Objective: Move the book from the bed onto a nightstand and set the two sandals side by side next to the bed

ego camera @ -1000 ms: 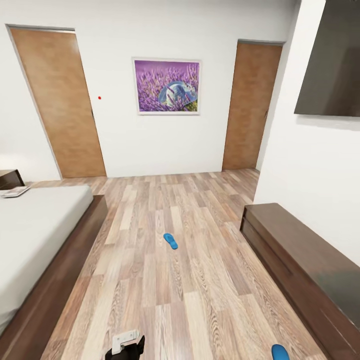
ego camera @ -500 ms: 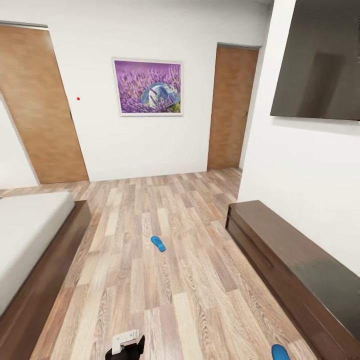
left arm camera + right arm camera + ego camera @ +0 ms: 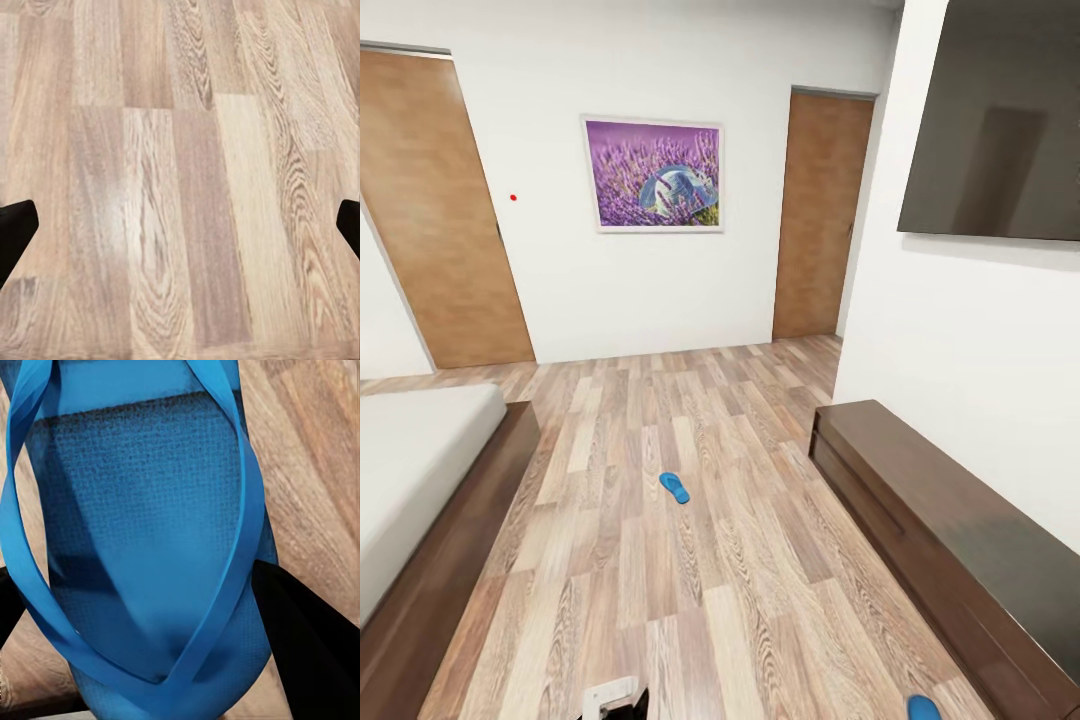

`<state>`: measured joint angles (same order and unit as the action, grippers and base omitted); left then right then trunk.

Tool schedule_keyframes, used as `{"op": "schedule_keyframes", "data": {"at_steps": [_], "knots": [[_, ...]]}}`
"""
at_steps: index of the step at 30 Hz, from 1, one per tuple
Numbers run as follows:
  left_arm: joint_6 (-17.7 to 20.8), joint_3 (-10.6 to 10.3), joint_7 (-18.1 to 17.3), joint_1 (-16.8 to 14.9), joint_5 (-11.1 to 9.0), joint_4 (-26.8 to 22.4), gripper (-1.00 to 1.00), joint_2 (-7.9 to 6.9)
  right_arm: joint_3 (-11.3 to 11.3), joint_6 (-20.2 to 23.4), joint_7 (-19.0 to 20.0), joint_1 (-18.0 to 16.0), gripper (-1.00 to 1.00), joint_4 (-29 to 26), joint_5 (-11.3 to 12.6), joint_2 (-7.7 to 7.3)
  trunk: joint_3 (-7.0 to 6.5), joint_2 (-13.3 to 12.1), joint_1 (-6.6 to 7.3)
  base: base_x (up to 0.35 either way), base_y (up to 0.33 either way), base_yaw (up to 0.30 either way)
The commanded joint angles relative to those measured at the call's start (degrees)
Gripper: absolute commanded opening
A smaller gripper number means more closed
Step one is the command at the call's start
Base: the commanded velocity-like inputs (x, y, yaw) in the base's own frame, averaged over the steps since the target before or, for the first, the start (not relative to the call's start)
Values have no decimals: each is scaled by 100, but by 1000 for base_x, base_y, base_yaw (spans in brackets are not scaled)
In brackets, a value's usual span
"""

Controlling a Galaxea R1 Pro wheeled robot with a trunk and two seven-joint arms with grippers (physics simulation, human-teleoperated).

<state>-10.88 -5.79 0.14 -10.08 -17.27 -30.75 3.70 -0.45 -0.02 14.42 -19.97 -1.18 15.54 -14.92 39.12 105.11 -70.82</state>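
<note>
One bright blue sandal (image 3: 674, 487) lies flat on the wood-plank floor, midway between the bed (image 3: 420, 470) and the long cabinet. The second sandal (image 3: 150, 532) hangs in my right gripper (image 3: 157, 622), whose dark fingers (image 3: 300, 637) are shut on either side of it; its blue tip (image 3: 922, 707) peeks in at the head view's lower edge. My left gripper (image 3: 180, 225) is open over bare floor, with a fingertip at each side of its wrist view. Both the book and the nightstand are out of view.
A long low dark cabinet (image 3: 950, 520) runs along the right wall under a dark wall screen (image 3: 1000, 130). Two brown doors (image 3: 435, 210) (image 3: 820, 215) flank a lavender picture (image 3: 652, 175) on the far wall. Open floor lies between bed and cabinet.
The head camera has swung to the right, so the whole picture slid left and the book and nightstand left the frame. The right gripper still holds the sandal.
</note>
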Motion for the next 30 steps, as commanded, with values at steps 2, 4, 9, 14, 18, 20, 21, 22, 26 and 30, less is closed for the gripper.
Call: {"op": "schedule_keyframes", "data": {"at_steps": [2,4,9,14,18,20,21,22,26,30], "knots": [[-22,-25,-3,48,-59,70,100,-5,-6,-66,20,-4,-100,70,96,-2,5,2,1,0,0,0],[-12,-9,-13,49,-58,135,100,-7,-10,-132,21,-4,-100,135,155,-2,5,2,1,0,0,0],[-4,12,-26,50,-54,256,100,-10,-9,-296,18,-3,-100,299,304,-2,5,2,1,5,2,0],[2,23,-30,50,-56,275,100,-10,-8,-459,17,-2,-100,464,456,-2,5,2,1,148,78,0],[6,27,-30,50,-57,279,100,-17,-8,-590,17,-2,-100,527,582,-4,5,2,1,260,128,0],[6,30,-31,50,-57,279,100,-18,-10,-656,17,-3,-100,527,647,-3,5,2,1,297,107,0],[6,32,-31,50,-57,280,100,-18,-9,-688,17,-4,-100,529,680,-3,5,2,1,310,91,0],[7,32,-31,50,-57,282,100,-18,-9,-721,17,-5,-100,529,712,-3,5,2,1,313,88,0],[7,34,-31,50,-57,282,100,-19,-8,-852,17,-5,-100,529,842,-2,5,2,1,318,82,0],[7,34,-27,50,-57,287,100,-19,-9,-904,17,-3,-100,525,970,-2,5,2,1,321,77,0]]}}
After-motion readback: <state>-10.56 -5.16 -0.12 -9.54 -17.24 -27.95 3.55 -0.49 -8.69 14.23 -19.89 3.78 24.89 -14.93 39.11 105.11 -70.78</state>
